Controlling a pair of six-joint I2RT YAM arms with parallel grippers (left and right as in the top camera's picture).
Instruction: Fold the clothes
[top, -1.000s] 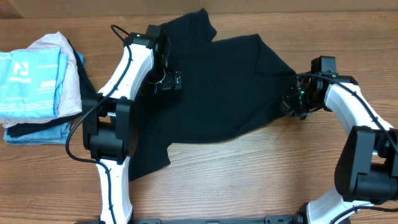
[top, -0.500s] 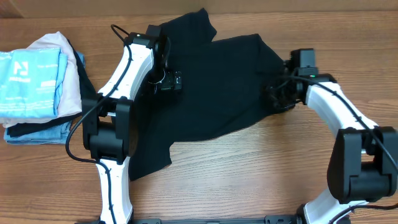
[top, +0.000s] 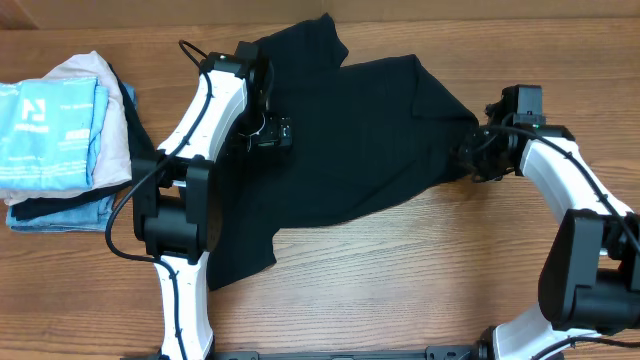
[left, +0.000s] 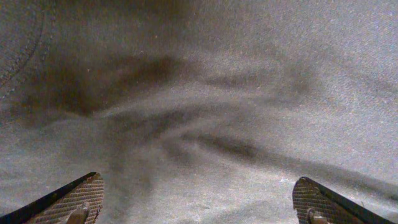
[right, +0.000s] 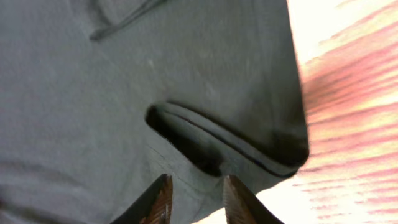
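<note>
The clothes, a black T-shirt (top: 350, 150), lie spread and rumpled across the middle of the wooden table (top: 400, 290). My left gripper (top: 272, 133) hovers low over the shirt's upper left part. In the left wrist view its fingers stand wide open (left: 198, 202) over wrinkled black fabric (left: 199, 93), with nothing between them. My right gripper (top: 472, 160) is at the shirt's right edge. In the right wrist view its jaws (right: 196, 190) stand a narrow gap apart. The hemmed edge of the shirt (right: 124, 93) lies under and between the tips, with a dark fold (right: 205, 140) just beyond.
A stack of folded garments sits at the far left: a light blue one with white print (top: 50, 120) on top, and a pale pink-beige one (top: 112, 110) under it. Bare wood shows right of the shirt (right: 348, 93) and along the front.
My right gripper swung left over the shirt's edge, then came back right to the hem. Its jaws went from shut to a narrow gap. The left arm has not moved.
</note>
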